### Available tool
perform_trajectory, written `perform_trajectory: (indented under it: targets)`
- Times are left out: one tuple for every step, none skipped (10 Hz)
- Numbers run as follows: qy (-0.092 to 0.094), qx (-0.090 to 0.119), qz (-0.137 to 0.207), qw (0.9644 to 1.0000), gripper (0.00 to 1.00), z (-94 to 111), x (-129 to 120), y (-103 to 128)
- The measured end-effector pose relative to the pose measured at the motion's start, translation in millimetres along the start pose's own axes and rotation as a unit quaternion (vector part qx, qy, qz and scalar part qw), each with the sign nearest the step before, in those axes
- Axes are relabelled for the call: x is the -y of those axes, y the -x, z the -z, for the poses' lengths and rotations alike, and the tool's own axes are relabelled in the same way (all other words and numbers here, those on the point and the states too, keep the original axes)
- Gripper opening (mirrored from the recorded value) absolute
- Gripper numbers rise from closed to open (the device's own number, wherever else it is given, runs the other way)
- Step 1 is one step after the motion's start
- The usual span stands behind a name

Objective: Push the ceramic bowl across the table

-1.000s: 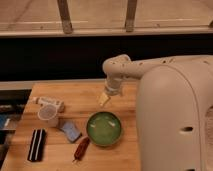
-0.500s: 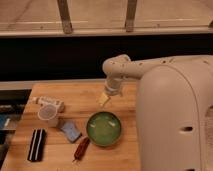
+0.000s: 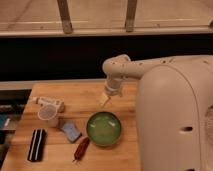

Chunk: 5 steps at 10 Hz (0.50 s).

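Observation:
The green ceramic bowl [image 3: 103, 128] sits upright on the wooden table [image 3: 80, 95], near its front right part. It has a darker rim and a paler green inside. My gripper [image 3: 104, 99] hangs from the white arm just above and behind the bowl, a short gap from its far rim, not touching it.
A translucent whitish cup [image 3: 48, 115] and a white object [image 3: 47, 102] lie at the left. A blue sponge [image 3: 70, 130], a red object [image 3: 81, 148] and a black striped object [image 3: 36, 145] lie left of the bowl. My white body [image 3: 175, 120] fills the right side.

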State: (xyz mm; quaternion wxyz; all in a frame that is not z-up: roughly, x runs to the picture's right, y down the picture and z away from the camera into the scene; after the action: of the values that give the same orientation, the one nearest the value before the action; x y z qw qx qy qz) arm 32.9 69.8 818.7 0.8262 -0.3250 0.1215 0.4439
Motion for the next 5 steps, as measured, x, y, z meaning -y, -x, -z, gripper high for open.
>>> perform_trajectory:
  targets:
    - [-0.002,0.0,0.0,1.0,0.47,1.2,0.6,0.8]
    - [-0.011,0.002,0.0,0.9999,0.37,3.9,2.6,1.6]
    - [-0.026,0.004,-0.003,0.9996,0.28,8.7,9.4,4.3]
    - [-0.039,0.002,-0.008,0.9992,0.19,11.0,18.5,7.5]
    - [-0.052,-0.006,-0.016,0.9985,0.08,8.4,28.2,5.6]
